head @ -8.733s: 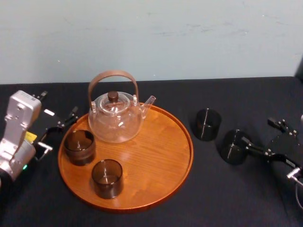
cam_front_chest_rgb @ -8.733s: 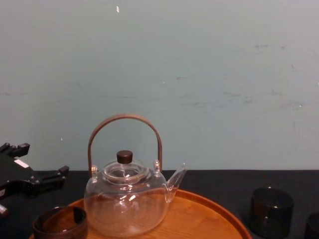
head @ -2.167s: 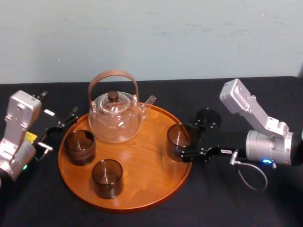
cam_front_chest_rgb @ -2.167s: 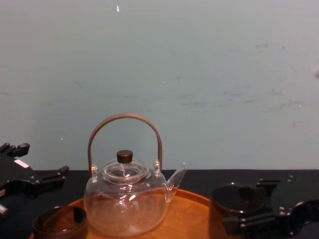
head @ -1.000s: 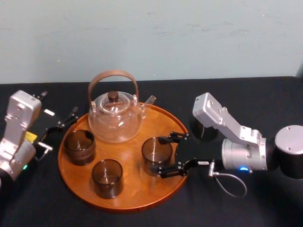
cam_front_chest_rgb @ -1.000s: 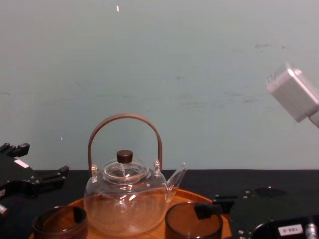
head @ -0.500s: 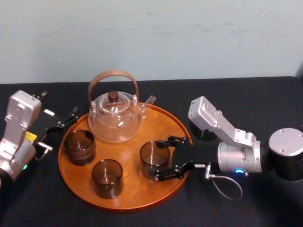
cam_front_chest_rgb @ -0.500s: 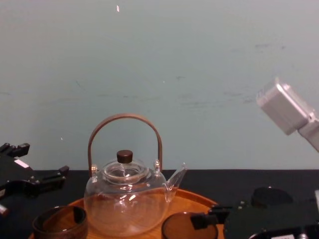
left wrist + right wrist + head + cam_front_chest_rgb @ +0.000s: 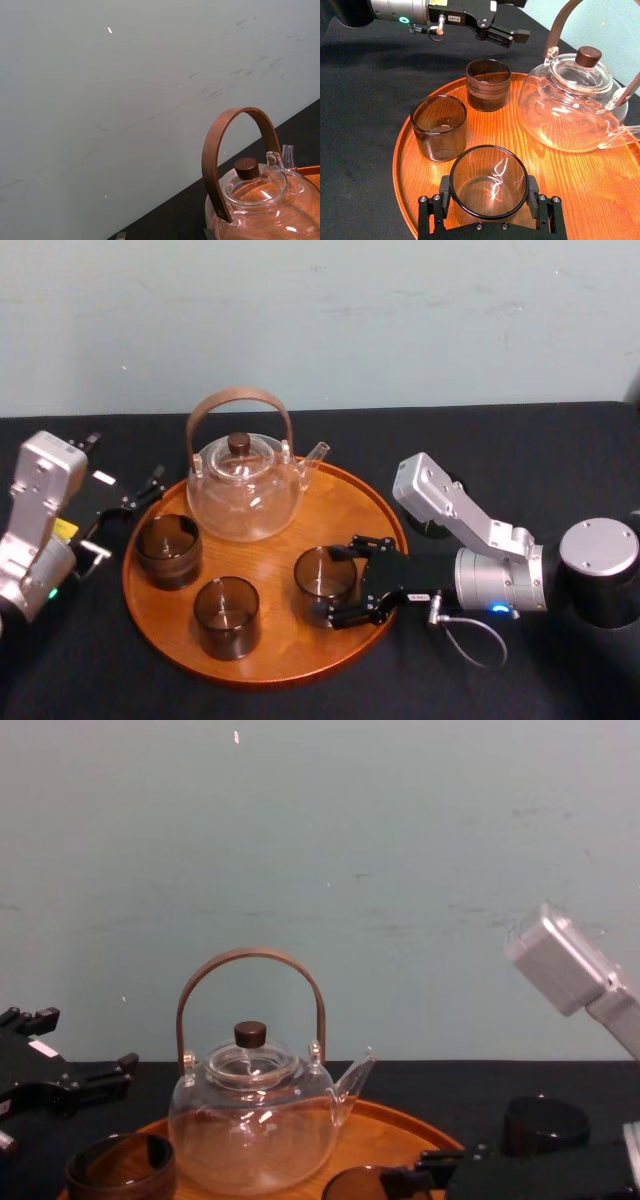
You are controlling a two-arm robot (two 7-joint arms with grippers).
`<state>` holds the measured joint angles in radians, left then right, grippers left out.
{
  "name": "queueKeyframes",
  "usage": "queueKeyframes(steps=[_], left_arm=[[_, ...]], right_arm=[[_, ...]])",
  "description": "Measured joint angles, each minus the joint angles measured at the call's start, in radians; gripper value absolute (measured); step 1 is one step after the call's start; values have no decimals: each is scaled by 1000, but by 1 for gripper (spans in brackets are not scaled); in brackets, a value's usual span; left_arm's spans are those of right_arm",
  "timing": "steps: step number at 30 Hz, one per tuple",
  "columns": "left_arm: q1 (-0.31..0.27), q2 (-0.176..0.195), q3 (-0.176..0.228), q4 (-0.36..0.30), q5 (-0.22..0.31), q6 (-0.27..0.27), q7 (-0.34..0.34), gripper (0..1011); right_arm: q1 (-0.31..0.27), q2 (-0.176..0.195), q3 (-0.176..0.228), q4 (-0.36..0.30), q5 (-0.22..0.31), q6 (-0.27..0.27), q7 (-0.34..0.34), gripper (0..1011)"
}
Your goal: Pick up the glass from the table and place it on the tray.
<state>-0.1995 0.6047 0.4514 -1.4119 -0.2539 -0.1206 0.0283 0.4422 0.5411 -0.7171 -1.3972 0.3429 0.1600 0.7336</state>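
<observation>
While the left gripper is hanging still above the black table just beside the left rim of the tray, its fingers standing apart around nothing, the change is all happening farther right. A brown glass and a second brown glass are standing on the left part of the tray, with the clear teapot behind them, and none of these is shifting. Right of them the carried glass is now sitting low over the tray's front right part. Two seconds ago it was riding just inside the right rim, and in the chest view its rim is sinking toward the wood from one picture to the next. The right gripper is reaching in across the right rim and is still clamping this glass, its fingers pressing on opposite sides of the wall. Whether the base is already touching the wood I cannot tell. Judging from this, the carry is ending and the set-down is under way. The next move is calling for the fingers to spread and the arm to back out over the rim without dragging the glass along. Farthest right, one more dark glass is waiting on the table behind the right arm, so more of the same work is probably remaining
</observation>
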Motion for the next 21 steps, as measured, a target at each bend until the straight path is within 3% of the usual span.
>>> queueKeyframes(steps=[21], left_arm=[[0, 0, 0, 0, 0, 0, 0, 1001]], right_arm=[[-5, -12, -5, 18, -18, -15, -9, 903]])
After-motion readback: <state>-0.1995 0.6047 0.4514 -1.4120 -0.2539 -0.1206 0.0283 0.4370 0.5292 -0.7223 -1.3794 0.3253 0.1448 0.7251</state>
